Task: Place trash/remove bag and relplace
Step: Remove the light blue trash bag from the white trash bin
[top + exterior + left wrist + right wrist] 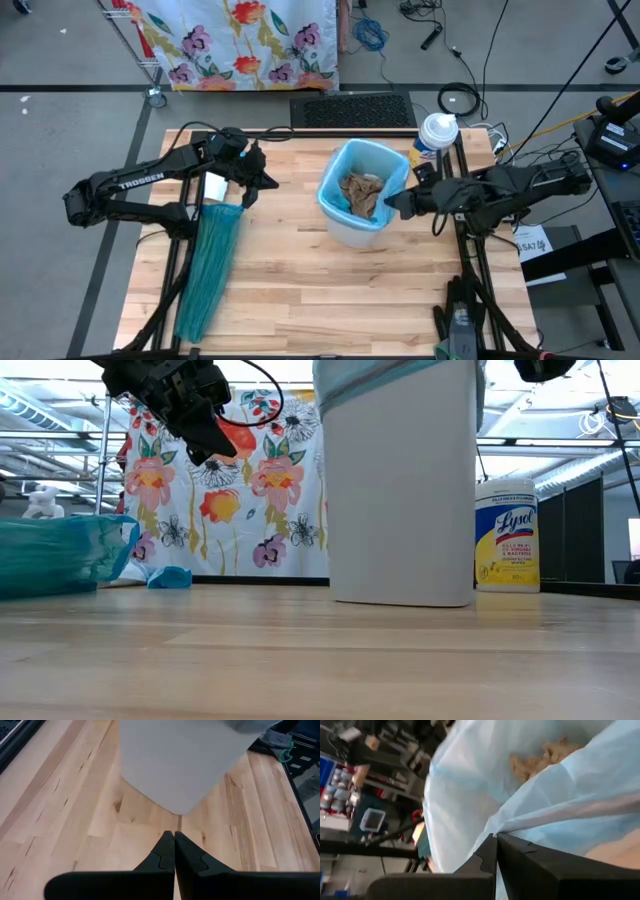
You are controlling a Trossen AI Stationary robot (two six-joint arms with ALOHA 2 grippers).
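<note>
High view: the right hand (392,205) pinches the rim of the pale bag (395,178) lining the bin (345,228); brown trash (362,193) lies inside. Left hand (252,188) hovers pressed together, teal bag (208,270) just beneath it on the tabletop (300,290). Right wrist view: fingers (520,865) clamp the liner's fold.

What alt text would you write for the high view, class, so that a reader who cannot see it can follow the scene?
A white bin with a pale-blue plastic liner holds crumpled brown paper trash on a wooden table. The right gripper, jaws shut, pinches the liner's rim. The left gripper, also shut, hangs near a folded teal-green plastic bag.
</note>
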